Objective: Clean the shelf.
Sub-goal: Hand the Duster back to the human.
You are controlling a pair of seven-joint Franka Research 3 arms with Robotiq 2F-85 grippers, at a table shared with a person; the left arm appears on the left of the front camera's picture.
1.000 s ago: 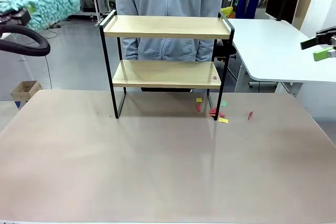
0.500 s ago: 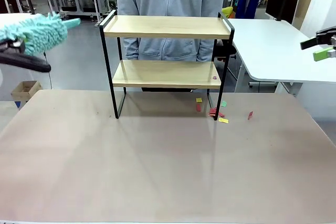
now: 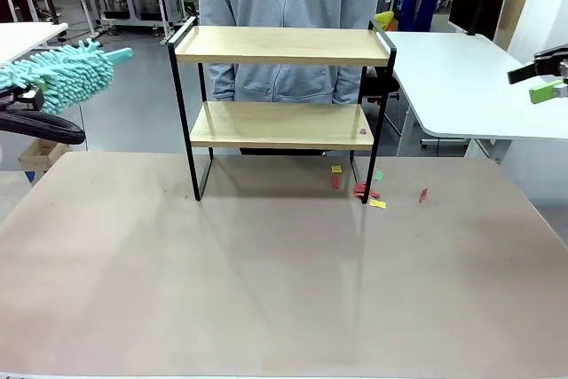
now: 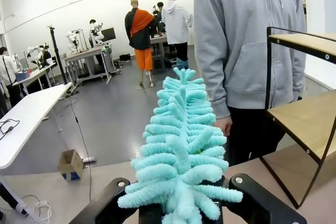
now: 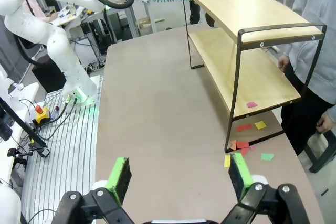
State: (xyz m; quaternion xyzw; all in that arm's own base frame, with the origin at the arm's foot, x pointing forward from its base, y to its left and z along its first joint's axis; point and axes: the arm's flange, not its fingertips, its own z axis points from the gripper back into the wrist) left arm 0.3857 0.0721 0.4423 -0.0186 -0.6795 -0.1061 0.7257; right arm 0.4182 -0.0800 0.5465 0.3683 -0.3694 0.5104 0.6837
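Left gripper (image 3: 27,99) half beyond frame edge.

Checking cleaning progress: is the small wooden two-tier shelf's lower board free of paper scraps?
No, one small pink scrap lies on the lower board.

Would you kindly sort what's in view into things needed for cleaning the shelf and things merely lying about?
Belongs to the job:
- shelf
- teal duster, held in the left gripper
- paper scraps

Just about:
- cardboard box on the floor
- side table

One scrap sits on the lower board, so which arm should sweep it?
Likely left: its gripper is shut on the duster beside the shelf; the right gripper is open, empty.
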